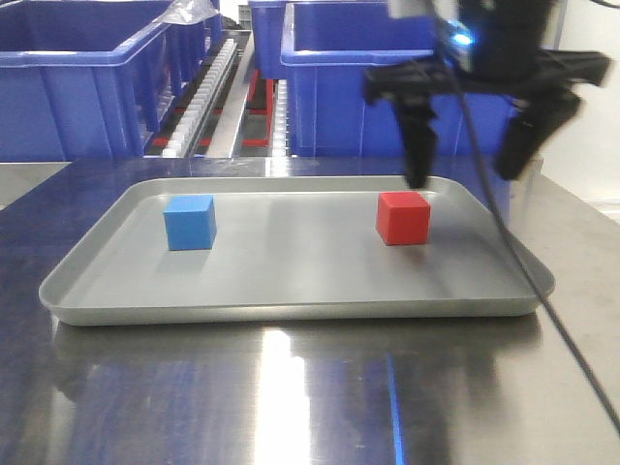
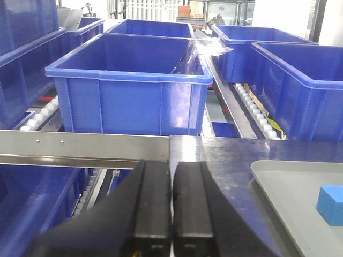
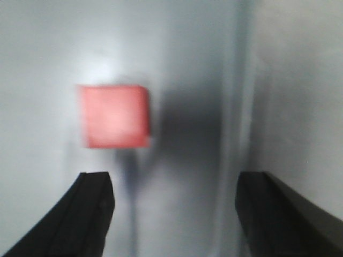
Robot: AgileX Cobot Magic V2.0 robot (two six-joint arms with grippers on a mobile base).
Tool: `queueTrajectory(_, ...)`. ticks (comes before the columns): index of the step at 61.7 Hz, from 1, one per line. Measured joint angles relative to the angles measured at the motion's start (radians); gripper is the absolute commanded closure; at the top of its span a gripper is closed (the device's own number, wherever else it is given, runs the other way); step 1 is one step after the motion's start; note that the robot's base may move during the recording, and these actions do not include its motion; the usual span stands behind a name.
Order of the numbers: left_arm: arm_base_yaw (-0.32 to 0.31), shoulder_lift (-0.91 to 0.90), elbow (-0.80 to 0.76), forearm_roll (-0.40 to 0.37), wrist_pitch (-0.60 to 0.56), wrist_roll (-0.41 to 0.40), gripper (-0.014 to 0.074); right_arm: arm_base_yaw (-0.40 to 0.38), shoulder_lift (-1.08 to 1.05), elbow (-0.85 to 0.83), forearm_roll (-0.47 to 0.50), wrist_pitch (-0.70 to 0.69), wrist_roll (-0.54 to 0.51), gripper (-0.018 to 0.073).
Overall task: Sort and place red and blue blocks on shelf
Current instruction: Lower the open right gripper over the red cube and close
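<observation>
The red block (image 1: 403,217) sits on the right side of the grey tray (image 1: 291,291) and the blue block (image 1: 189,222) on its left side. My right gripper (image 1: 467,172) hangs open above the tray's far right corner, just behind and to the right of the red block. In the right wrist view the red block (image 3: 114,116) lies blurred ahead of the left fingertip of the open right gripper (image 3: 172,182), outside the gap. My left gripper (image 2: 171,182) is shut on nothing, left of the tray (image 2: 289,184), near the shelf rail (image 2: 80,144). The blue block (image 2: 330,204) shows at the frame's right edge.
Big blue bins (image 1: 87,68) stand behind the tray, and one (image 2: 128,88) stands just past the rail. Roller tracks (image 1: 208,87) run between the bins. A black cable (image 1: 542,300) trails from the right arm across the steel table (image 1: 291,397).
</observation>
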Motion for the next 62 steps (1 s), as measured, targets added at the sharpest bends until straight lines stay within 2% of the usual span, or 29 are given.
queueTrajectory(5, 0.0, 0.0, 0.0, 0.0, 0.0, 0.0, 0.0472, 0.0, 0.048, -0.078, 0.052, 0.025, -0.047, -0.0011)
queueTrajectory(12, 0.0, 0.0, 0.0, 0.0, -0.005, 0.0, 0.0472, 0.0, 0.097, -0.129, 0.072, 0.043, -0.062, -0.0012)
queueTrajectory(38, 0.0, 0.0, 0.0, 0.0, 0.0, 0.0, 0.0472, -0.002, 0.203, -0.142, 0.089, 0.033, -0.068, -0.0008)
queueTrajectory(44, 0.0, 0.0, 0.0, 0.0, 0.0, 0.0, 0.0472, -0.004, 0.205, -0.142, 0.089, 0.026, -0.068, 0.0054)
queueTrajectory(52, 0.0, 0.0, 0.0, 0.0, -0.005, 0.0, 0.0472, -0.014, 0.211, -0.142, 0.09, 0.014, -0.068, 0.0184)
queueTrajectory(62, 0.0, 0.0, 0.0, 0.0, 0.0, 0.0, 0.0472, -0.018, 0.214, -0.142, 0.09, 0.012, -0.068, 0.0228)
